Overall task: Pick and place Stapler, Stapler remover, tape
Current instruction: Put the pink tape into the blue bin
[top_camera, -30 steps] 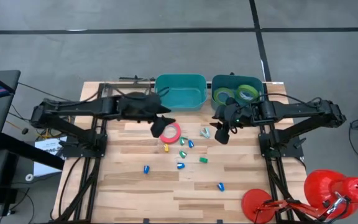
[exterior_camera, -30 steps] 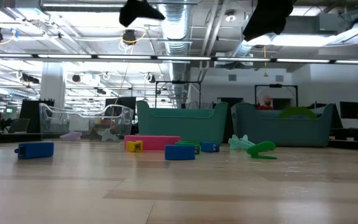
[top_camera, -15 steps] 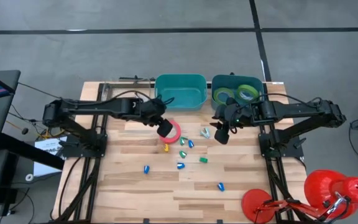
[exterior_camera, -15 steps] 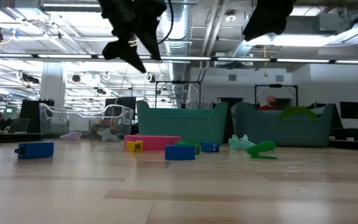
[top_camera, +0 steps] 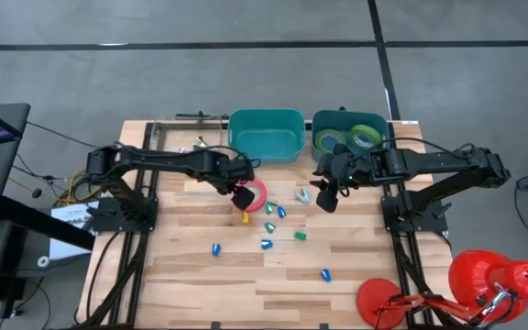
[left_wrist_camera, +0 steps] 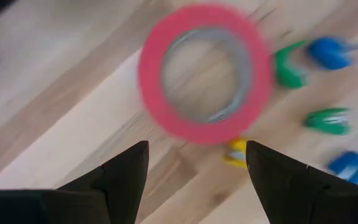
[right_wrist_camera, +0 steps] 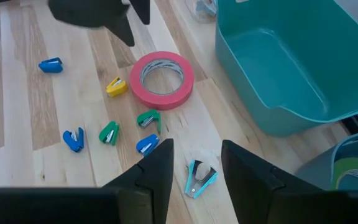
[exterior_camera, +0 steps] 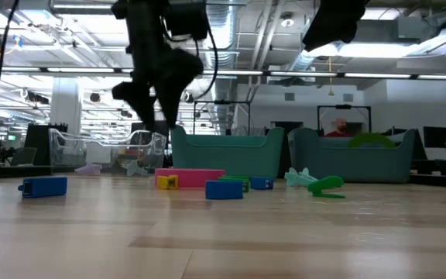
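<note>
Tape, the pink-red roll (top_camera: 254, 193), lies flat near the centre of the wooden counter (top_camera: 181, 275), just at 6 o'clock of the empty teal bin (top_camera: 266, 136), while two green rolls (top_camera: 351, 137) already sit in the second teal bin (top_camera: 385, 126) at 3 o'clock of the first. The left pincer (top_camera: 241, 196) hangs low over the pink-red roll's 9 o'clock edge, its fingers (left_wrist_camera: 120, 177) spread wide and gripping nothing. The right pincer (top_camera: 325, 198) waits above the counter at 3 o'clock of the roll, its fingers (right_wrist_camera: 157, 168) parted and empty.

The likely trouble from here: the left fingers look set to one side of the ring, so a descent could land a fingertip on the rim instead of straddling it, pushing the roll sideways. A small yellow piece (top_camera: 244, 218) lies just beside the roll and could be nudged or pinched along with it.

By count: two bins, three tape rolls, three pale stapler removers (top_camera: 302, 194), and about eight tiny coloured pieces, roughly four blue (top_camera: 216, 248), three green (top_camera: 299, 236) and one yellow.
</note>
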`<state>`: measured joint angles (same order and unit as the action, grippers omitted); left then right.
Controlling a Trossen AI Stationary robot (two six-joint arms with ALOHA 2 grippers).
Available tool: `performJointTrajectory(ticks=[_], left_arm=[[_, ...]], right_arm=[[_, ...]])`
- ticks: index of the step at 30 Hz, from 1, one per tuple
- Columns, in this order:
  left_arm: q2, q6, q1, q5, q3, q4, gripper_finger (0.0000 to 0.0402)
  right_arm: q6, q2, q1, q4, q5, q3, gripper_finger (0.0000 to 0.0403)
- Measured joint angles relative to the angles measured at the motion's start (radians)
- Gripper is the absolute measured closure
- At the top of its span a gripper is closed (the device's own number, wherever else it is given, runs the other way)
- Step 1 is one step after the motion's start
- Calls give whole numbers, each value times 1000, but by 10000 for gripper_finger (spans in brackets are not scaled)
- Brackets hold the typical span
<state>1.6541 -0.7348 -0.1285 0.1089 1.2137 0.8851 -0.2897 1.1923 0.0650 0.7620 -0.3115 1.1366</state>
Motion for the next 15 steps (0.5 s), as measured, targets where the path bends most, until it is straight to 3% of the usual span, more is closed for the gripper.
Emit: performJointTrajectory(ticks=[15], left_arm=[[131, -187, -80, 3, 0, -18, 143]], right_arm=[[0, 0, 0, 0, 0, 0, 276]])
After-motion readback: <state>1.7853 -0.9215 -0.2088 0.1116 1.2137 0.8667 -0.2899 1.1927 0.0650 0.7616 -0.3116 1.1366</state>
